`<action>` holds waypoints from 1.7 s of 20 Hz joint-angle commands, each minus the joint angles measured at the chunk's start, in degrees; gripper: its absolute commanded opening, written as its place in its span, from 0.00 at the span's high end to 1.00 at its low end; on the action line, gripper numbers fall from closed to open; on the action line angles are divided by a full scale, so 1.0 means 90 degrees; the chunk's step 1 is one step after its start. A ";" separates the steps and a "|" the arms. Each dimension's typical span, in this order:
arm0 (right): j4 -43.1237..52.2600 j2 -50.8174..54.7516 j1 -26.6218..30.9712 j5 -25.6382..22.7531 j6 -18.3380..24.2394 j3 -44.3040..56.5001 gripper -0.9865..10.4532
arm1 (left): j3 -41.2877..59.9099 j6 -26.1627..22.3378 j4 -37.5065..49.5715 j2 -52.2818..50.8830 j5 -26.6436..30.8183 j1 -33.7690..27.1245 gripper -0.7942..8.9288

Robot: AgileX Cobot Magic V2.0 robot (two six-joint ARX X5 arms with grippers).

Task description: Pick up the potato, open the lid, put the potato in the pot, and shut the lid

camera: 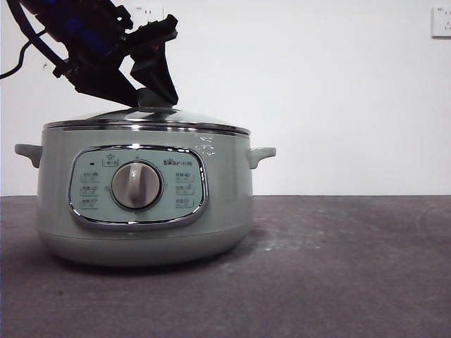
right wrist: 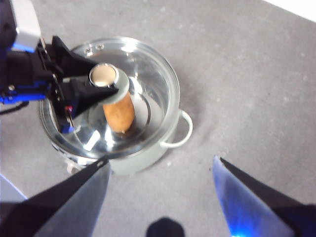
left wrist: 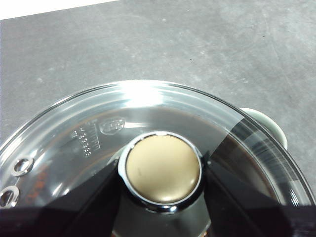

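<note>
Dark grey matte tabletop (camera: 338,282) with faint pale scuffs and specks, filling the lower part of the front view and the background of both wrist views. Plain white wall (camera: 317,91) behind it, meeting the table along a straight line. White square wall socket plate (camera: 441,21) at the wall's upper right corner; another white socket plate (camera: 149,13) near the top, partly hidden.
</note>
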State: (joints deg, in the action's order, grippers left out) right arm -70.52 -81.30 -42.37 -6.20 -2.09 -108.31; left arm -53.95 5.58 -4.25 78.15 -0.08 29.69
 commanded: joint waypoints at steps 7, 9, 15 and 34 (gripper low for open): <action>-0.0104 0.0019 0.0000 -0.0022 0.0007 0.0032 0.61 | 0.0107 -0.0121 -0.0073 -0.0474 -0.0017 0.0044 0.48; 0.0036 0.0192 0.0000 -0.0024 0.0036 0.0233 0.61 | 0.0107 -0.0119 -0.0219 -0.1013 -0.0039 0.0075 0.48; 0.1409 0.1506 0.0000 -0.0024 0.0027 0.2205 0.73 | 0.0107 -0.0073 -0.1501 -0.2844 -0.0197 0.0384 0.51; 0.5824 0.4592 0.0000 -0.0032 -0.0401 0.7951 0.91 | 0.1222 -0.0032 -0.1955 -0.4235 0.0627 0.1069 0.92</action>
State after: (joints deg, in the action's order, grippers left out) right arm -18.44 -40.07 -42.37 -6.24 -5.15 -37.26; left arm -43.27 4.21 -22.04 40.05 5.76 39.09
